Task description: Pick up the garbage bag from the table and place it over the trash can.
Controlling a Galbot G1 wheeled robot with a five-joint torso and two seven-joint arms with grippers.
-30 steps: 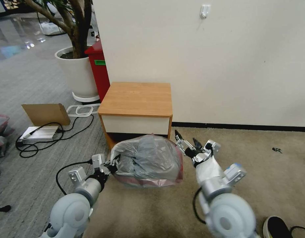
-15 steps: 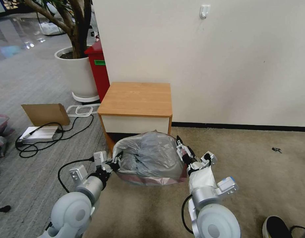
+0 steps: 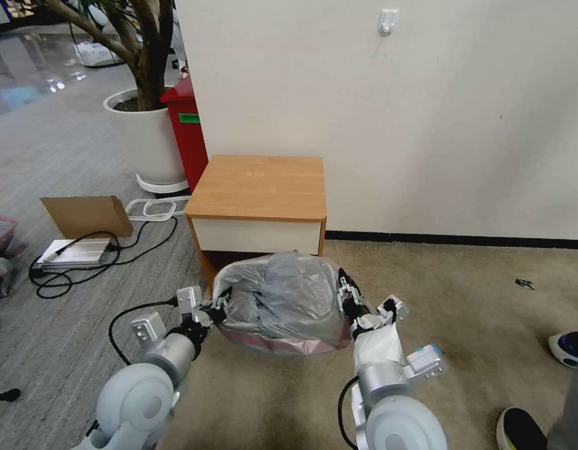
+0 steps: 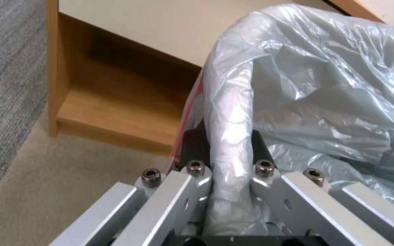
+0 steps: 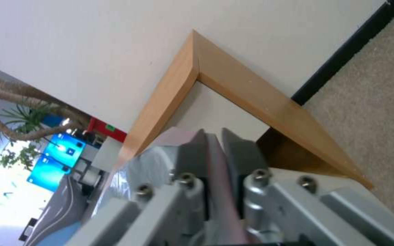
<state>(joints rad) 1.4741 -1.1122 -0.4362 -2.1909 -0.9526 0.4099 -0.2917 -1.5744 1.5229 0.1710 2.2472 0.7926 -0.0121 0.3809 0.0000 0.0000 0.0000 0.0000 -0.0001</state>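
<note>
The garbage bag is off the worktop and sits low in front of it, w/ the grey film puffed up in a dome and the pink-red rim band hanging along the near edge. It looks draped over sth bin-shaped on the carpet, but the trash can itself is hidden under the plastic, so can't confirm.

Left tool is pinched on the bag's left edge; in the left wrist view a twisted fold of film runs between its fingers. Right tool is at the bag's right edge, closed narrow on the pink band, seen betw. its pads in the right wrist view. Both arms hold the rim spread, one per side.

Judgement: pick-up is done, worktop top is bare. Placing looks well underway. Left to do, prob.: seat the rim down around the can, then let go both sides.
</note>
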